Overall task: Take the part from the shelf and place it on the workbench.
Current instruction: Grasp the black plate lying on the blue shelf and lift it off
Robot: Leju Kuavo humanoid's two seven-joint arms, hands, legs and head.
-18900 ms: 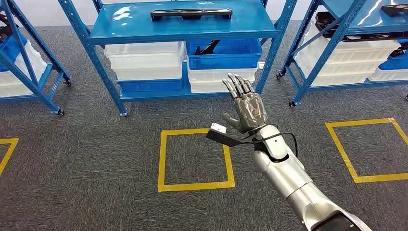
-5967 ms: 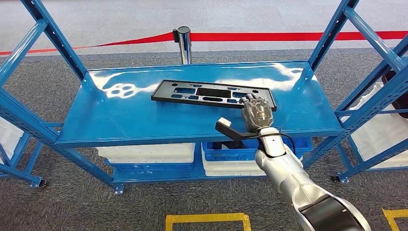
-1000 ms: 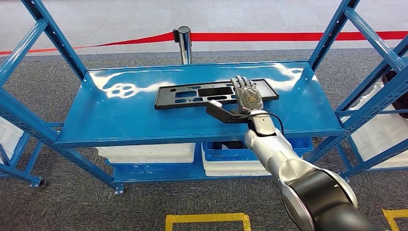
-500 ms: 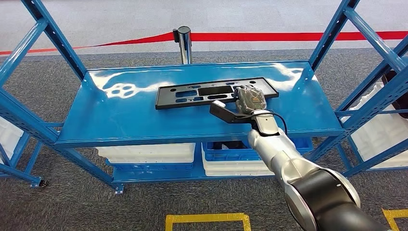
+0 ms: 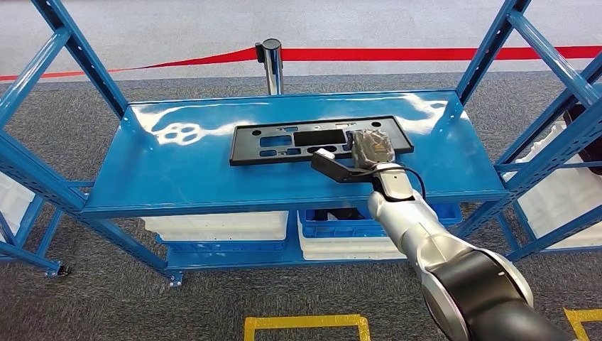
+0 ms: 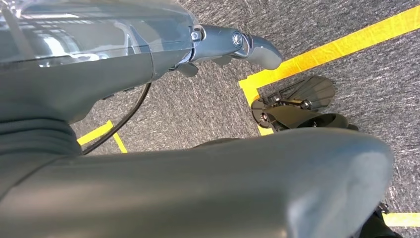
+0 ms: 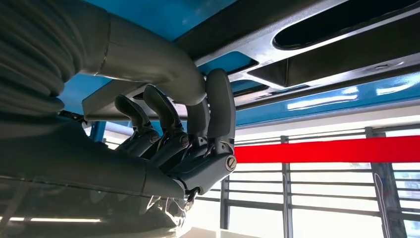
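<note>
Shelf top [image 5: 184, 170] looks like painted metal, glossy blue w/ bright reflections; the part [image 5: 284, 142] on it is matt black, prob. plastic, smooth w/ cut-outs. Right hand [image 5: 369, 148] is dull grey metal-look w/ a ribbed rubbery cover in the right wrist view, forearm [image 5: 419, 234] satin silver. Floor [image 5: 106, 298] is rough speckled grey carpet w/ smooth yellow tape [image 5: 305, 323]; post [image 5: 270, 64] is shiny chrome, barrier belt [image 5: 426, 53] matt red fabric-like; bins [image 5: 220, 226] under the shelf semi-translucent white plastic.

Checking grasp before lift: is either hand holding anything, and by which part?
The right hand grips the black part at its near long edge, towards its right end, fingers curled over it. The left hand holds nothing.
</note>
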